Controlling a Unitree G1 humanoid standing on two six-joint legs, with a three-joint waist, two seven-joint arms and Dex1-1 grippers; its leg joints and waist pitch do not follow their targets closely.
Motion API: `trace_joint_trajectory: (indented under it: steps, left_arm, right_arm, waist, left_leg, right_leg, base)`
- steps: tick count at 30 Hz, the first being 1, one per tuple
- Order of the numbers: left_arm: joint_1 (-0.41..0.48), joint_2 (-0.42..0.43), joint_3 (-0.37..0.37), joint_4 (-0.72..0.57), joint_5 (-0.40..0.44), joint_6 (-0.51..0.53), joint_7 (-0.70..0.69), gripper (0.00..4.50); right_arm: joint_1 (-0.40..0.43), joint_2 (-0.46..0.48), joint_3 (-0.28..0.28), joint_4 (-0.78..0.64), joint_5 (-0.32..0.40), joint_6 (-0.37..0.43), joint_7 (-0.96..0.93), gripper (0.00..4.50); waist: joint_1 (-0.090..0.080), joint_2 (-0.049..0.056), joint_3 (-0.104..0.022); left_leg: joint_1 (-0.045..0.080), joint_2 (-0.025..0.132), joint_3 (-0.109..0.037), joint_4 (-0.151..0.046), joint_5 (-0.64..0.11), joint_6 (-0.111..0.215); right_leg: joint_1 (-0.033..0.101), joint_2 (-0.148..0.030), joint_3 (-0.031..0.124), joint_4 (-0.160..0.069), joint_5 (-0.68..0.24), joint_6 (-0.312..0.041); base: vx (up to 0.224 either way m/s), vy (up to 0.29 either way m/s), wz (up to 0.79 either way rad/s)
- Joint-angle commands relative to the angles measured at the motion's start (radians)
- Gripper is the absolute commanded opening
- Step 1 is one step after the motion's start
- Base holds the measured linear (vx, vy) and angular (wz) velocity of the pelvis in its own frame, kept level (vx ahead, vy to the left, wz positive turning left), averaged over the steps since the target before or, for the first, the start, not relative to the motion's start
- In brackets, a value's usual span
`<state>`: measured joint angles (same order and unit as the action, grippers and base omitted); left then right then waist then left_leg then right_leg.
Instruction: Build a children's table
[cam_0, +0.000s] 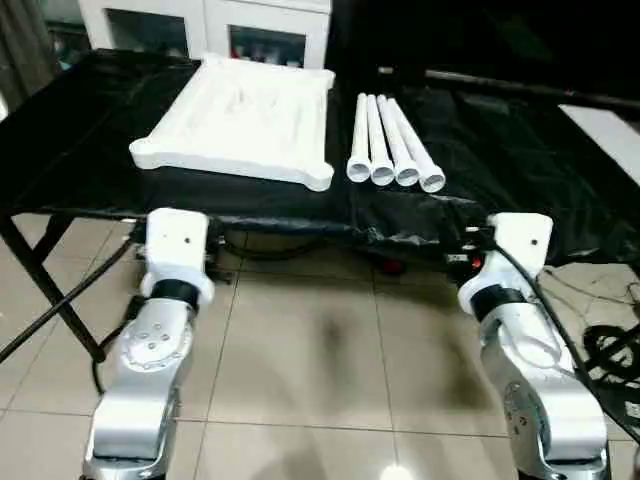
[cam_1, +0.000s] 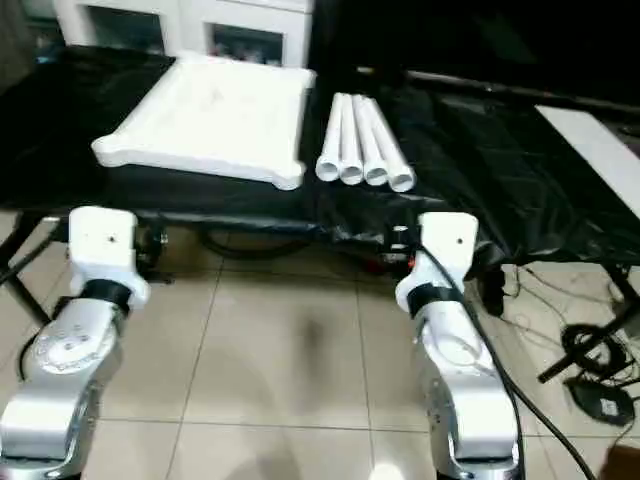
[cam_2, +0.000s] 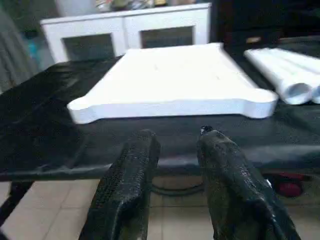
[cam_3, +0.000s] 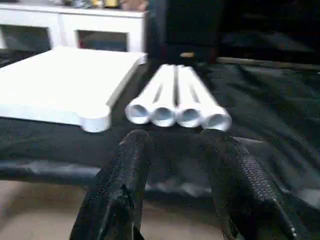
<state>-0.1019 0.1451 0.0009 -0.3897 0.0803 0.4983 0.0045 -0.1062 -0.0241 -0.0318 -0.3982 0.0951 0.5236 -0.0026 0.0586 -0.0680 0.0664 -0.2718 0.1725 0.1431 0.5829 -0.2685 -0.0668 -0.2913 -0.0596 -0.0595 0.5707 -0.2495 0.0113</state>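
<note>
A: Item one, top (cam_0: 240, 120)?
B: White, square, lying flat on the black-covered desk (cam_0: 80, 150), toward its left half. Ribbed side up, rounded sockets at the corners. Near corner close to the desk's front edge.

A: Item two, legs (cam_0: 392, 150)?
B: Four white tubes, lying side by side and touching, just right of the top but apart from it. Open ends facing the front edge; far ends fanning slightly together.

A: Left gripper (cam_2: 172, 142)?
B: Held in front of the desk's near edge, raised well above it, aimed at the top's front rim. Fingers (cam_2: 135, 170) apart by a moderate gap, nothing between them. Not touching the top.

A: Right gripper (cam_3: 177, 142)?
B: Also short of the desk edge, aimed at the legs' open ends. Fingers (cam_3: 125, 170) apart, empty, clear of the tubes.

A: Forearms?
B: Silver, both reaching forward over the tiled floor (cam_0: 320, 360), left arm (cam_0: 150, 360) on the left, right arm (cam_0: 530, 370) on the right. White wrist blocks just short of the desk's front edge.

A: Surroundings?
B: White cabinet (cam_0: 210, 25) with glass fronts behind the desk. Black cables (cam_0: 610, 350) on the floor at right. Folding desk leg (cam_0: 40, 275) at left.
</note>
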Motion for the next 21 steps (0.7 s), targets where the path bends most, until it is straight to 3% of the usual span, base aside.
trace_joint_trajectory:
  steps: [1, 2, 3, 4, 5, 6, 7, 8, 9, 10, 11, 12, 13, 14, 15, 16, 17, 18, 19, 20, 21]
  left_arm:
    - [-0.01, -0.003, 0.002, -0.005, -0.003, 0.001, -0.003, 1.64]
    - [-0.011, -0.003, 0.003, -0.005, -0.003, 0.001, -0.003, 1.64]
    - [-0.014, -0.002, 0.005, -0.002, -0.003, 0.001, -0.004, 1.64]
    - [-0.016, -0.001, 0.007, 0.0, -0.003, 0.0, -0.005, 1.64]
    - [-0.018, 0.001, 0.011, 0.004, -0.004, -0.002, -0.006, 1.64]
    - [-0.02, 0.003, 0.013, 0.008, -0.005, -0.003, -0.007, 1.64]
    - [-0.022, 0.006, 0.016, 0.011, -0.005, -0.004, -0.009, 1.64]
    - [-0.023, 0.008, 0.018, 0.014, -0.005, -0.004, -0.01, 1.64]
    - [-0.024, 0.009, 0.018, 0.014, -0.005, -0.004, -0.01, 1.64]
    - [-0.026, 0.011, 0.021, 0.017, -0.005, -0.004, -0.011, 1.64]
    - [-0.034, 0.016, 0.029, 0.023, -0.008, -0.003, -0.015, 1.64]
    - [-0.034, 0.016, 0.029, 0.023, -0.008, -0.003, -0.015, 1.64]
    - [-0.04, 0.02, 0.033, 0.028, -0.009, -0.004, -0.018, 1.64]
    - [-0.048, 0.023, 0.037, 0.036, -0.009, -0.007, -0.021, 1.64]
    - [-0.049, 0.024, 0.038, 0.037, -0.009, -0.007, -0.022, 1.64]
    - [-0.052, 0.026, 0.039, 0.041, -0.008, -0.009, -0.024, 1.64]
    - [-0.056, 0.029, 0.039, 0.046, -0.009, -0.011, -0.026, 1.64]
    - [-0.061, 0.031, 0.039, 0.052, -0.01, -0.012, -0.027, 1.64]
    - [-0.068, 0.035, 0.039, 0.059, -0.012, -0.015, -0.03, 1.64]
    - [-0.07, 0.037, 0.039, 0.061, -0.013, -0.016, -0.031, 1.64]
    - [-0.071, 0.038, 0.039, 0.063, -0.013, -0.016, -0.032, 1.64]
  right_arm:
    - [-0.007, -0.006, -0.003, -0.013, 0.004, 0.001, -0.005, 1.82]
    - [-0.007, -0.008, -0.001, -0.011, 0.0, -0.006, -0.005, 1.82]
    - [-0.006, -0.016, 0.003, 0.0, -0.022, -0.038, -0.01, 1.82]
    - [-0.005, -0.019, 0.005, 0.006, -0.036, -0.055, -0.016, 1.82]
    - [-0.005, -0.016, 0.002, 0.014, -0.042, -0.069, -0.022, 1.82]
    - [-0.005, -0.01, -0.001, 0.016, -0.036, -0.066, -0.022, 1.82]
    - [-0.006, -0.005, -0.005, 0.018, -0.031, -0.063, -0.023, 1.82]
    - [-0.006, -0.002, -0.007, 0.018, -0.03, -0.063, -0.026, 1.82]
    - [-0.006, -0.001, -0.007, 0.018, -0.03, -0.063, -0.026, 1.82]
    - [-0.006, 0.001, -0.008, 0.02, -0.028, -0.064, -0.027, 1.82]
    - [-0.009, 0.009, -0.009, 0.022, -0.024, -0.064, -0.029, 1.82]
    - [-0.009, 0.009, -0.009, 0.022, -0.024, -0.064, -0.029, 1.82]
    - [-0.011, 0.014, -0.011, 0.024, -0.018, -0.065, -0.031, 1.82]
    - [-0.014, 0.025, -0.017, 0.031, -0.006, -0.065, -0.034, 1.82]
    - [-0.015, 0.028, -0.019, 0.032, -0.003, -0.066, -0.034, 1.82]
    - [-0.015, 0.032, -0.021, 0.035, 0.001, -0.067, -0.036, 1.82]
    - [-0.016, 0.039, -0.026, 0.038, 0.009, -0.07, -0.035, 1.82]
    - [-0.017, 0.044, -0.031, 0.039, 0.016, -0.07, -0.037, 1.82]
    - [-0.018, 0.048, -0.037, 0.04, 0.019, -0.072, -0.041, 1.82]
    - [-0.019, 0.048, -0.038, 0.04, 0.018, -0.073, -0.042, 1.82]
    - [-0.02, 0.048, -0.039, 0.041, 0.017, -0.073, -0.043, 1.82]
  waist:
    - [-0.009, 0.02, -0.074]
    - [-0.005, 0.023, -0.078]
    - [-0.014, 0.022, -0.078]
    - [-0.009, 0.011, -0.077]
    - [0.021, -0.015, -0.077]
    - [0.042, -0.011, -0.063]
    - [0.082, -0.013, -0.073]
    - [0.11, 0.004, -0.062]
    - [0.114, 0.018, -0.059]
    - [0.048, 0.089, -0.093]
    - [-0.011, 0.086, -0.086]
    - [0.029, 0.074, -0.103]
    - [0.027, 0.074, -0.094]
    - [0.023, 0.046, -0.078]
    - [0.018, 0.03, -0.074]
    - [0.015, 0.005, -0.058]
    - [0.026, -0.047, -0.063]
    - [0.045, -0.054, -0.054]
    - [0.056, -0.04, -0.05]
    - [0.063, -0.032, -0.055]
    - [0.067, -0.023, -0.056]
  left_leg:
    - [0.041, 0.012, -0.03, -0.085, 0.034, 0.181]
    - [0.062, 0.007, -0.036, -0.076, 0.082, 0.225]
    - [0.103, 0.016, -0.057, -0.065, 0.146, 0.313]
    - [0.101, 0.0, -0.053, -0.047, 0.176, 0.362]
    - [-0.011, -0.098, -0.006, 0.006, 0.155, 0.341]
    - [-0.05, -0.115, 0.008, 0.02, 0.078, 0.309]
    - [-0.131, -0.088, -0.019, 0.098, -0.016, 0.223]
    - [-0.177, -0.028, -0.056, 0.117, -0.028, 0.112]
    - [-0.165, -0.004, -0.067, 0.082, 0.004, 0.071]
    - [0.04, 0.049, -0.142, -0.012, 0.184, 0.108]
    - [0.104, 0.09, -0.239, -0.039, 0.307, 0.281]
    - [0.159, 0.116, -0.248, 0.025, 0.449, 0.415]
    - [0.125, 0.111, -0.221, 0.017, 0.443, 0.389]
    - [0.064, 0.053, -0.127, -0.041, 0.3, 0.312]
    - [0.06, 0.044, -0.115, -0.06, 0.237, 0.326]
    - [0.058, -0.016, -0.061, -0.073, 0.106, 0.326]
    - [0.011, -0.08, -0.015, -0.038, -0.099, 0.267]
    - [0.013, -0.131, -0.007, 0.071, -0.155, 0.229]
    - [0.034, -0.13, -0.024, 0.137, -0.161, 0.189]
    - [-0.045, -0.103, -0.072, 0.188, -0.09, 0.068]
    - [-0.058, -0.097, -0.081, 0.19, -0.06, 0.046]
  right_leg:
    - [0.036, -0.005, 0.014, -0.014, -0.029, -0.171]
    - [0.025, -0.003, 0.011, -0.005, 0.022, -0.161]
    - [-0.014, -0.006, 0.007, 0.021, 0.061, -0.147]
    - [-0.007, -0.016, 0.023, 0.023, 0.079, -0.137]
    - [0.116, -0.002, 0.093, -0.002, 0.162, -0.149]
    - [0.151, -0.028, 0.135, -0.033, 0.152, -0.181]
    - [0.238, -0.098, 0.224, -0.054, 0.264, -0.256]
    - [0.254, -0.127, 0.246, -0.051, 0.478, -0.262]
    - [0.232, -0.085, 0.207, -0.038, 0.532, -0.217]
    - [0.024, 0.064, 0.011, 0.133, 0.294, -0.012]
    - [-0.09, 0.074, -0.02, 0.204, -0.055, 0.052]
    - [-0.17, 0.01, -0.01, 0.232, -0.235, 0.082]
    - [-0.181, -0.003, -0.004, 0.248, -0.17, 0.092]
    - [-0.19, 0.008, -0.018, 0.231, 0.04, 0.049]
    - [-0.188, -0.001, -0.009, 0.199, 0.106, 0.02]
    - [-0.161, -0.01, 0.008, 0.09, 0.188, -0.052]
    - [-0.038, -0.041, 0.106, 0.006, -0.057, -0.039]
    - [-0.013, -0.107, 0.183, -0.071, -0.357, -0.076]
    - [-0.022, -0.159, 0.206, -0.115, -0.627, -0.13]
    - [0.058, -0.166, 0.228, -0.07, -0.635, -0.31]
    - [0.062, -0.166, 0.226, -0.064, -0.552, -0.341]
  base:
    - [0.234, -0.03, 0.04]
    - [0.25, -0.033, 0.1]
    - [0.25, -0.033, 0.1]
    - [0.221, -0.028, 0.18]
    - [0.224, -0.011, 0.19]
    - [0.224, -0.011, 0.19]
    - [0.214, 0.03, 0.28]
    - [0.184, 0.09, 0.32]
    - [0.184, 0.09, 0.32]
    - [0.067, 0.152, 0.14]
    - [0.092, 0.036, -0.19]
    - [0.092, 0.036, -0.19]
    - [0.194, -0.05, -0.17]
    - [0.168, 0.003, 0.01]
    - [0.168, 0.003, 0.01]
    - [0.186, -0.019, 0.0]
    - [0.21, -0.063, -0.01]
    - [0.21, -0.063, -0.01]
    - [0.215, -0.058, 0.15]
    - [0.211, -0.02, 0.12]
    - [0.211, -0.02, 0.12]
